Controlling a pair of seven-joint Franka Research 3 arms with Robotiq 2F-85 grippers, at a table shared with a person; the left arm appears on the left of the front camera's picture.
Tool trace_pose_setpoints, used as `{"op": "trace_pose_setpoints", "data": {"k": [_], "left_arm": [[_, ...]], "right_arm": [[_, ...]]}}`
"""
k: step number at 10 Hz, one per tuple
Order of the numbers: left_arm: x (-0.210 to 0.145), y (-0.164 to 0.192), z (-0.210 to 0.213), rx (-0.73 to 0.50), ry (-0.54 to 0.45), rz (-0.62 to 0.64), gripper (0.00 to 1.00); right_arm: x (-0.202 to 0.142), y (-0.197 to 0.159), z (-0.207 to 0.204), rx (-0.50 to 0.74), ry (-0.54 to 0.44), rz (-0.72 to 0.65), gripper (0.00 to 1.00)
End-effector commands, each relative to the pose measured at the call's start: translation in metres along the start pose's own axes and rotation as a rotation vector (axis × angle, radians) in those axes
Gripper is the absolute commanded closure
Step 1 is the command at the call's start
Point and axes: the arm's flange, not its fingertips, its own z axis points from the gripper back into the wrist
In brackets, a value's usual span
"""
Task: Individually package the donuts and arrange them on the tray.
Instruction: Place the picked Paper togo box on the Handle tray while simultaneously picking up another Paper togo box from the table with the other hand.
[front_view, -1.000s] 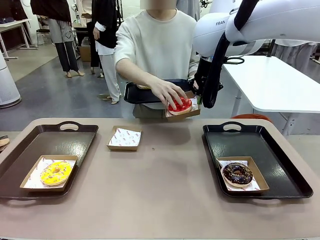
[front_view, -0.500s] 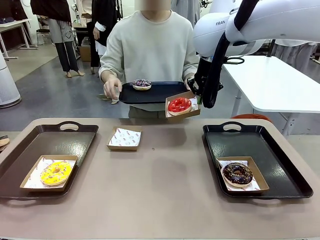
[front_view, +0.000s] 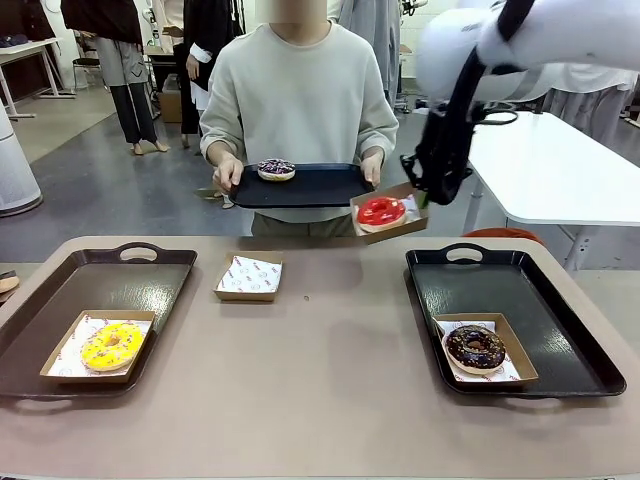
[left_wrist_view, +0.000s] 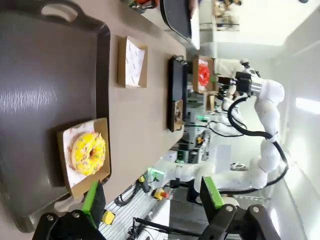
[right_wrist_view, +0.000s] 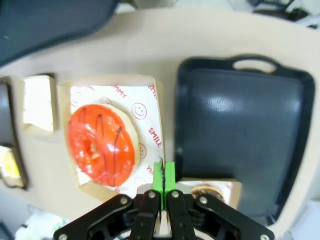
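Cardboard box (front_view: 249, 277) ×4; donut (front_view: 381, 210) ×4; tray (front_view: 120, 280) ×3.

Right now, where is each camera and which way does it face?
Front: between the arms, facing the person across the table; right gripper shut on the red donut's box.
Left wrist: above the left tray and yellow donut; open left gripper at bottom.
Right wrist: above that box and the right tray; right gripper at bottom.
Shared: all show the red donut.
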Motion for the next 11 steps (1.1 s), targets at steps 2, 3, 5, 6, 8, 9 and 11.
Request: {"op": "trace_pose_setpoints", "data": {"k": [2, 3, 5, 6, 8, 9, 11], "left_arm": [[0.038, -0.074, -0.032, 0.241, 0.111, 0.005, 0.00], [0.056, -0.105, -0.053, 0.326, 0.141, 0.006, 0.00], [0.081, -0.147, -0.104, 0.482, 0.166, -0.011, 0.00], [0.090, -0.159, -0.133, 0.544, 0.189, -0.032, 0.00], [0.101, -0.167, -0.195, 0.666, 0.225, -0.051, 0.00], [0.100, -0.164, -0.222, 0.729, 0.234, -0.054, 0.00], [0.086, -0.157, -0.271, 0.847, 0.273, -0.098, 0.00]], "right_arm": [[-0.020, -0.078, 0.018, 0.061, 0.032, 0.004, 0.99], [-0.022, -0.096, 0.016, 0.076, 0.022, 0.006, 0.99], [-0.022, -0.128, 0.002, 0.116, -0.007, -0.007, 0.99], [-0.022, -0.137, -0.006, 0.129, -0.010, -0.011, 0.99], [-0.020, -0.142, -0.023, 0.128, 0.010, -0.005, 0.99], [-0.021, -0.144, -0.031, 0.126, 0.020, -0.013, 0.99], [-0.025, -0.154, -0.046, 0.142, 0.026, -0.047, 0.99]]}}
